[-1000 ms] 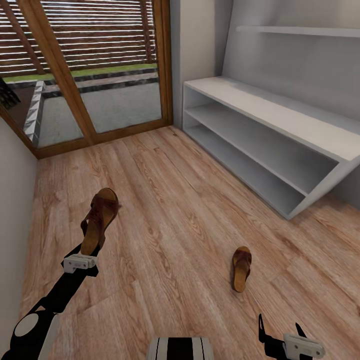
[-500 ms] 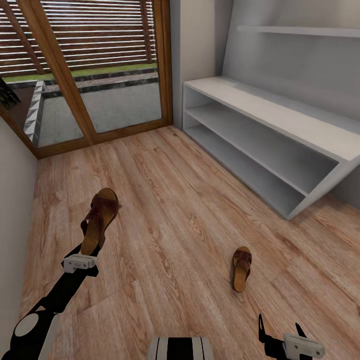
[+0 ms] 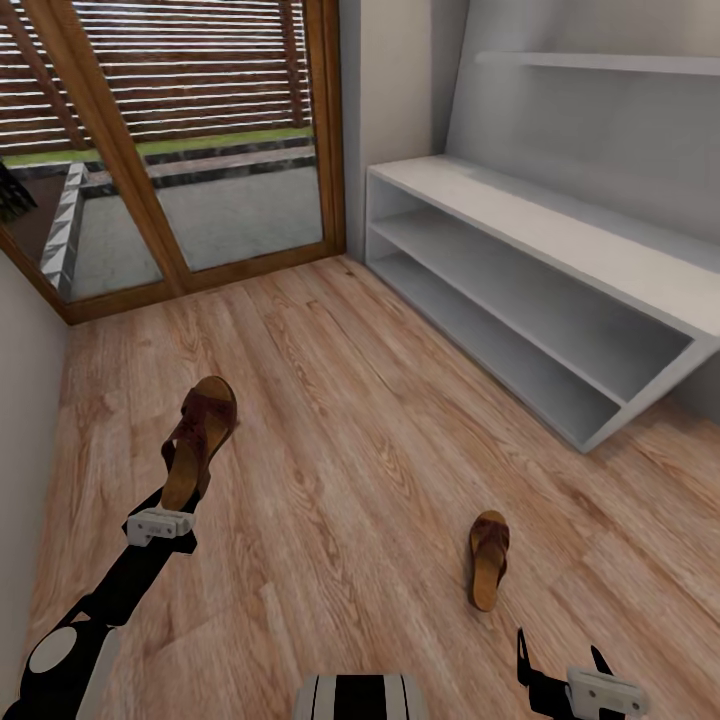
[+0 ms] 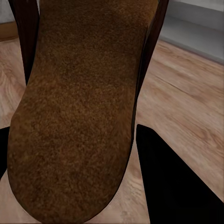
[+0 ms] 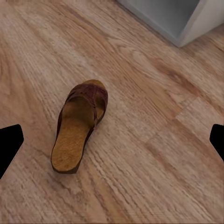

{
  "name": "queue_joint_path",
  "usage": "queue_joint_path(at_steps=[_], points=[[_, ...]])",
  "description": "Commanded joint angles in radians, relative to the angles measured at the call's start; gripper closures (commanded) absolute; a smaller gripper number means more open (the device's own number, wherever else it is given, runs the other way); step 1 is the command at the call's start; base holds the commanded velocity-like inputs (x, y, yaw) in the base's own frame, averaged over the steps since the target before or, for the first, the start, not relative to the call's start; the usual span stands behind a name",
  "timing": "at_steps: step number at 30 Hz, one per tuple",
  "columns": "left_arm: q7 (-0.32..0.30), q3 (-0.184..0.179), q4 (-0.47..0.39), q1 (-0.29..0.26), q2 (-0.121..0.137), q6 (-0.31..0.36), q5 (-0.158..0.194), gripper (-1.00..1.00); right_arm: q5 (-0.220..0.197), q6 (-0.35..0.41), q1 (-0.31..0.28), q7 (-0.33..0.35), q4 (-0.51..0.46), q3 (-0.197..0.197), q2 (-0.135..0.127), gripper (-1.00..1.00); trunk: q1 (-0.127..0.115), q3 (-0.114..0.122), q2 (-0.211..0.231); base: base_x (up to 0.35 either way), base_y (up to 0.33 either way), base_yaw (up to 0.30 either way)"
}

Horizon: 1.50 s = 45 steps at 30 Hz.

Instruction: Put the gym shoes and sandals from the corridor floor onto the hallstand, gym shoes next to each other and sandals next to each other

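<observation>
Leather sandal (image 3: 200,440) hangs light and stiff-soled in our left pincer (image 3: 160,527), clamped at the heel; right pincer (image 3: 560,665) gapes empty above the second sandal (image 3: 489,558); we'd pinch its sole edge.

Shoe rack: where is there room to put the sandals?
The shoe rack has bare room along its flat top, between the wall end by the door and the slanted outer end, and on both tiers beneath. One sandal is in the left fingers; the other sandal lies on the floor.
</observation>
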Motion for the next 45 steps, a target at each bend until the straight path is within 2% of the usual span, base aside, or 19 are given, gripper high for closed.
queue_joint_path(at_steps=[1,22,34,45], points=[[0.000,0.000,0.000,0.000,0.000,-0.002,-0.003,1.00,0.000,0.000,0.000,0.000,0.000,0.000,0.000,-1.00,0.000,0.000,0.000,0.130,0.000,0.000],[-0.001,0.000,0.000,0.000,0.000,-0.003,-0.003,1.00,0.000,0.000,0.000,0.000,0.000,0.000,0.000,-1.00,0.000,0.000,0.000,0.025,0.000,-0.003],[-0.001,0.000,0.000,0.000,0.000,-0.003,-0.003,1.00,0.000,0.000,0.000,0.000,0.000,0.000,0.000,-1.00,0.000,0.000,0.000,0.000,0.000,-0.153],[0.001,0.000,0.000,0.000,0.000,-0.003,-0.003,1.00,0.000,0.000,0.000,0.000,0.001,0.000,0.000,-1.00,0.000,0.000,0.000,0.000,0.000,-0.027]])
